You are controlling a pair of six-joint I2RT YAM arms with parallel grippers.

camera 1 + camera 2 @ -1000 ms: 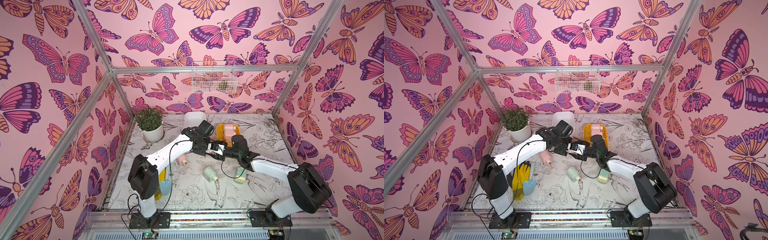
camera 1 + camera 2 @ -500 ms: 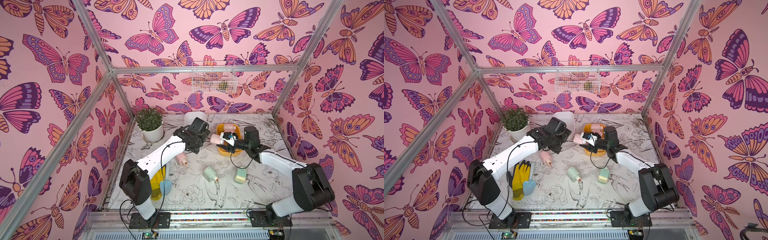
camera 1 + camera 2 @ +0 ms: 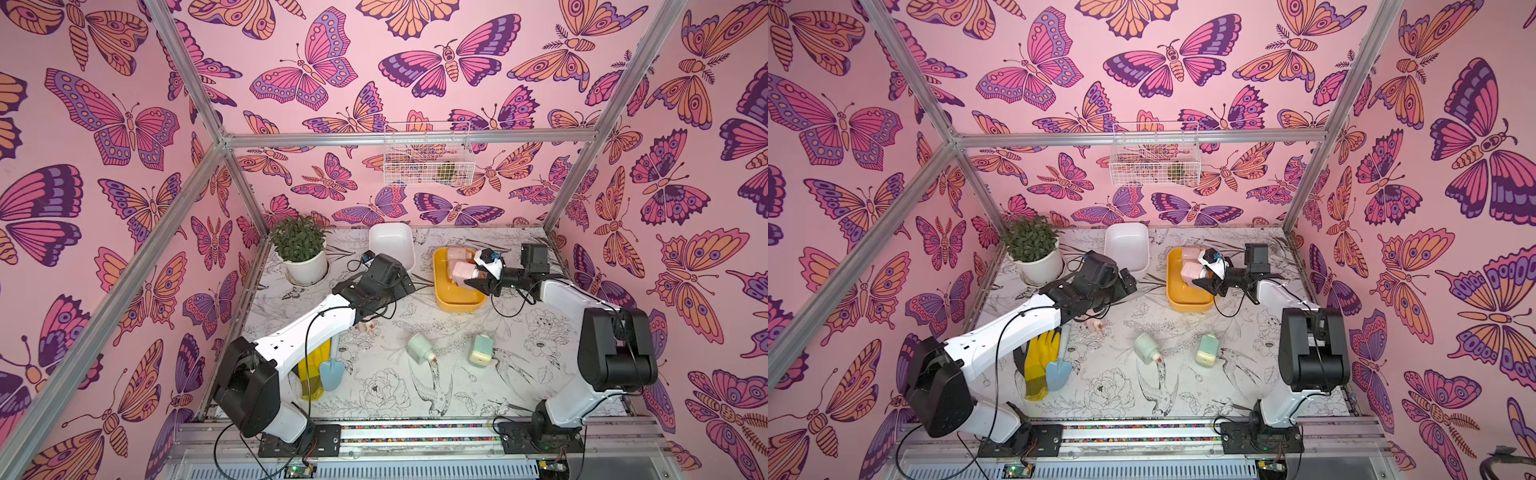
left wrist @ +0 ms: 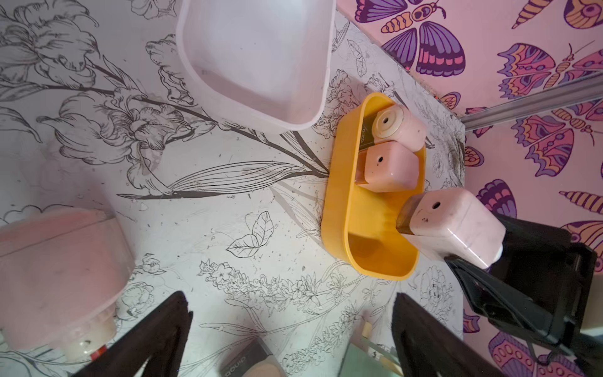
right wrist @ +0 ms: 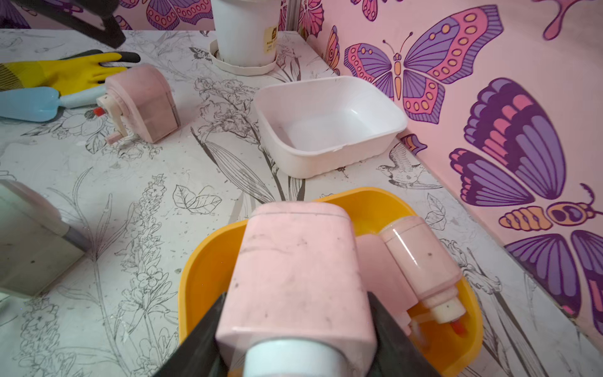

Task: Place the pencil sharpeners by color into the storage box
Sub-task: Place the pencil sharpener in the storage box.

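Note:
My right gripper (image 5: 297, 313) is shut on a pale pink pencil sharpener (image 5: 293, 277), held just above the yellow storage box (image 3: 440, 291) in both top views (image 3: 1192, 271). Two more pink sharpeners (image 4: 390, 168) lie at the box's far end. My left gripper (image 4: 290, 303) hangs open and empty over the table between the white storage box (image 3: 392, 245) and the yellow one. A pink sharpener (image 5: 143, 101) stands on the table, mostly hidden under the left arm in the top views. Two mint green sharpeners (image 3: 419, 348) (image 3: 481, 350) lie on the table in front.
A potted plant (image 3: 300, 249) stands in the back left corner. A yellow glove (image 3: 1038, 361) and a light blue hand shovel (image 3: 1059, 370) lie by the left arm's base. A wire basket (image 3: 428, 160) hangs on the back wall.
A second ago both grippers met mid-table on the pink sharpener. The left one let go, opened wide and drew back; the right one carried the sharpener over the yellow box.

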